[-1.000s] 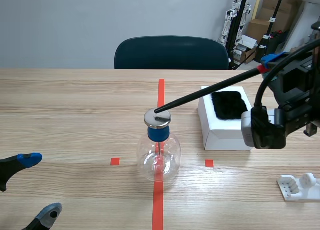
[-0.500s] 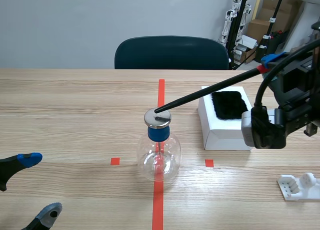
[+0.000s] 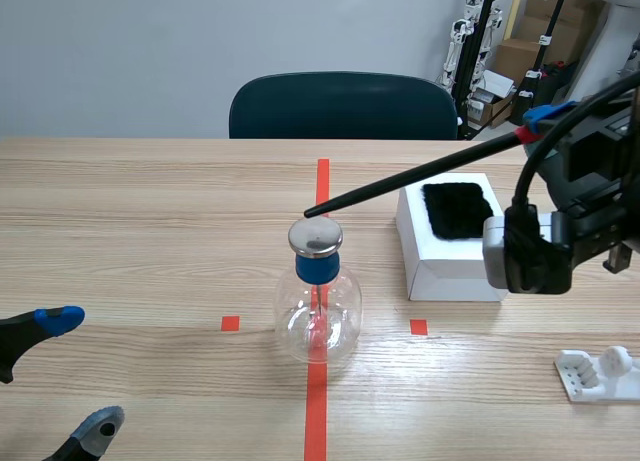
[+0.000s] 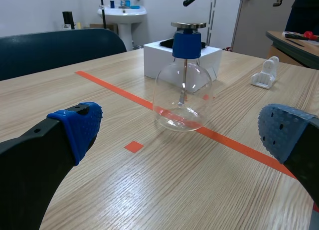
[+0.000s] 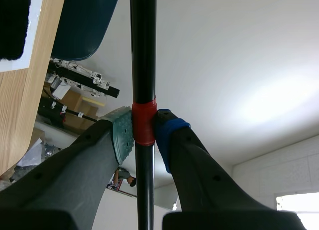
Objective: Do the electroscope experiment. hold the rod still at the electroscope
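Note:
The electroscope is a clear glass flask with a blue neck and a round metal cap, standing on the red tape line at the table's middle. A long black rod with a red band slants down from the right. Its tip hangs just above the cap, apart from it. My right gripper is shut on the rod at the red band, raised at the right. My left gripper stands open low at the near left, the electroscope ahead of it.
A white box with a black fur cloth on top stands right of the flask. A small white plastic stand lies at the near right. A dark chair is behind the table's far edge.
The rod's tip has lifted a little farther above the metal cap than in the earlier frames. My left gripper has not moved.

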Tool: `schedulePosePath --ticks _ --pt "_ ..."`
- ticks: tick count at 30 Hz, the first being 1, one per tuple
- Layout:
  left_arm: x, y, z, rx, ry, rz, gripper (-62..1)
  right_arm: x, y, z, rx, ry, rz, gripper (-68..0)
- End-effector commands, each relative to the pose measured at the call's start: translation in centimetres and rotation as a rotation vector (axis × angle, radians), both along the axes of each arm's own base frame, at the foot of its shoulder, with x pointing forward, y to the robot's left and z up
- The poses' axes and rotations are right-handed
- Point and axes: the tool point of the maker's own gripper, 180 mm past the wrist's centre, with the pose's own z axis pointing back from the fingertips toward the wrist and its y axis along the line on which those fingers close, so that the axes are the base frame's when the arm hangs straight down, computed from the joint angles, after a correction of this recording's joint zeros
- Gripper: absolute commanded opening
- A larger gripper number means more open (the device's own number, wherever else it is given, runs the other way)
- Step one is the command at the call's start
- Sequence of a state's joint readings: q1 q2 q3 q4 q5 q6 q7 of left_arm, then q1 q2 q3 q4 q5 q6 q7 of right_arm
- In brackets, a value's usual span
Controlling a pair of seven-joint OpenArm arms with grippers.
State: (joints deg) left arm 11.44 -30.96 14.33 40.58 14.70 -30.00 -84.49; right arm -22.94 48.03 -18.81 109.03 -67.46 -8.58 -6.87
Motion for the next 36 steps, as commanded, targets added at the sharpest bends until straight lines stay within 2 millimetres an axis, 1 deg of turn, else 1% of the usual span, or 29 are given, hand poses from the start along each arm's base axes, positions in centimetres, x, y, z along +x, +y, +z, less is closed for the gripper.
schedulePosePath --ticks 1,10,15,21,31,36 --pt "0.3 0.6 0.7 -0.006 -0.026 0.012 1.4 0.2 0.1 2.3 0.012 -0.065 0.003 -63.8" --pt "0.3 0.6 0.6 -0.006 -0.026 0.011 1.4 -1.8 0.1 5.0 0.19 -0.092 -0.013 -63.8" --pt "0.3 0.6 0.7 -0.006 -0.026 0.012 1.4 -2.5 -1.0 7.3 0.293 -0.127 -0.044 -63.8" --pt "0.3 0.6 0.6 -0.006 -0.026 0.011 1.4 -3.3 -3.3 8.0 0.389 -0.101 -0.081 -63.8" --pt "0.3 0.6 0.7 -0.006 -0.026 0.012 1.4 -4.5 -8.4 9.8 0.527 -0.101 -0.184 -63.8" --pt "0.3 0.6 0.7 -0.006 -0.026 0.012 1.4 -5.2 -10.8 9.6 0.613 -0.071 -0.238 -63.8"
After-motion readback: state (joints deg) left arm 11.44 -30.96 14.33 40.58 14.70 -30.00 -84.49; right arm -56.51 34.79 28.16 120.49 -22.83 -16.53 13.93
